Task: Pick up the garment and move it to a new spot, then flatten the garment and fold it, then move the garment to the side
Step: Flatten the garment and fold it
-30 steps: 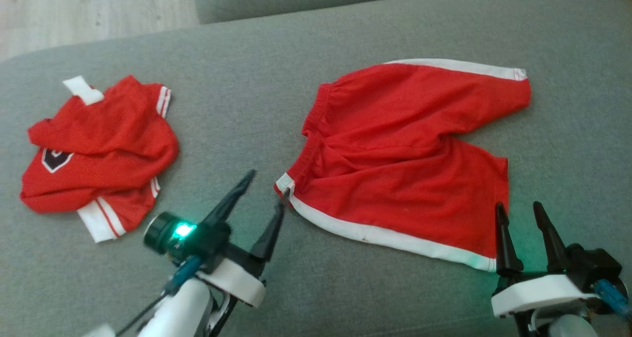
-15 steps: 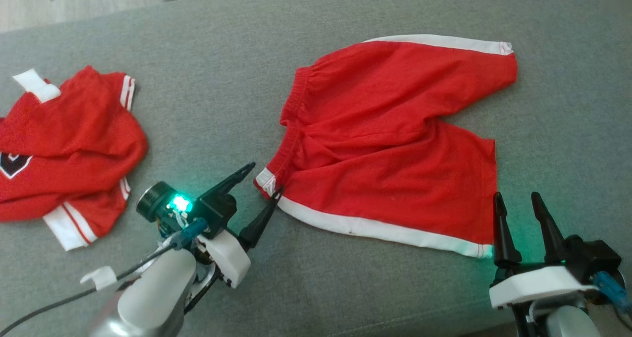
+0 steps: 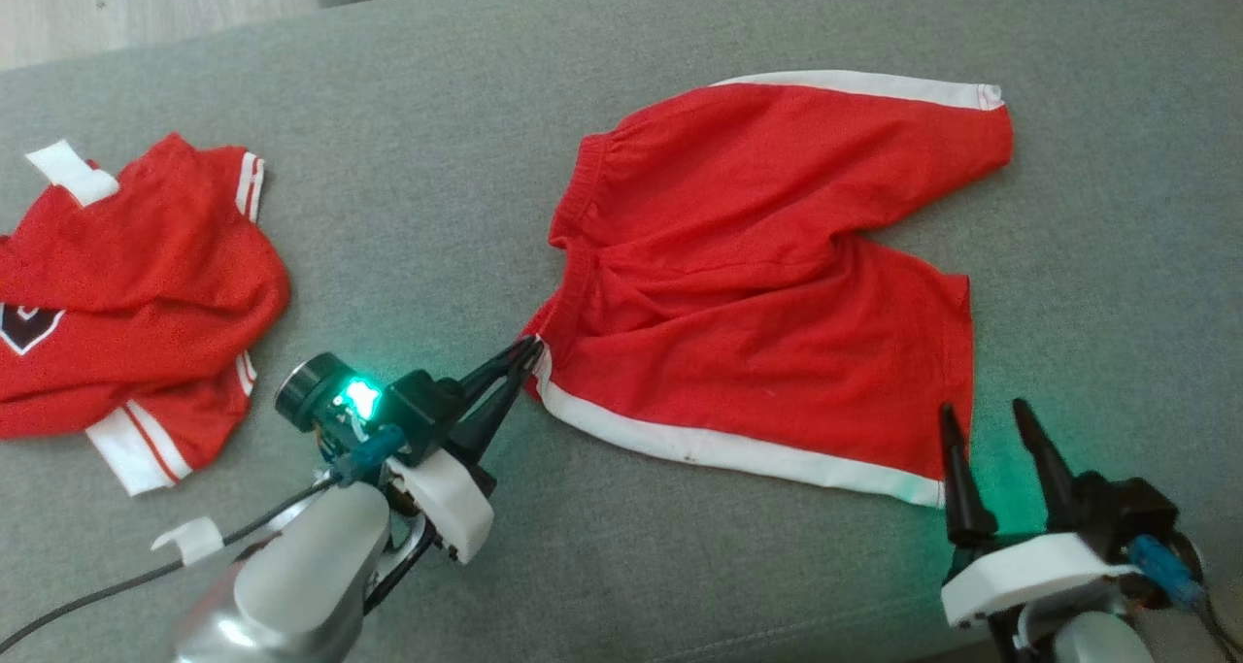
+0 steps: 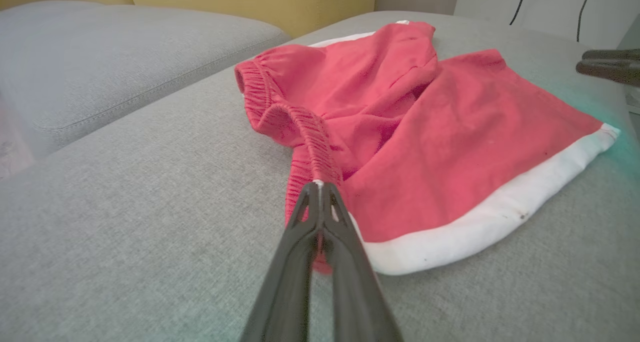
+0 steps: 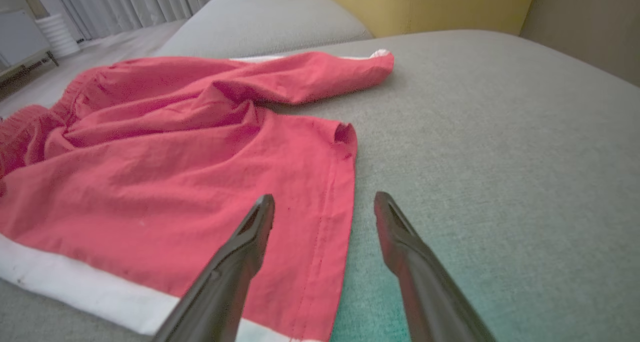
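Left gripper (image 3: 529, 350) clamps the waistband corner, 8 o'clock side of red shorts (image 3: 767, 284) lying on grey cushion (image 3: 437, 158). Right gripper (image 3: 983, 420) fingers apart by the 5 o'clock hem corner.

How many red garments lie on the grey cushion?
2. The red shorts lie centre-right in the head view, one waistband corner pinched by the left gripper. The red jersey lies crumpled at the left, partly cut off by the edge.

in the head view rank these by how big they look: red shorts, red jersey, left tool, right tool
1. red shorts
2. red jersey, partly cut off at the view's left edge
3. left tool and right tool: alike, and nearer the camera, so unranked
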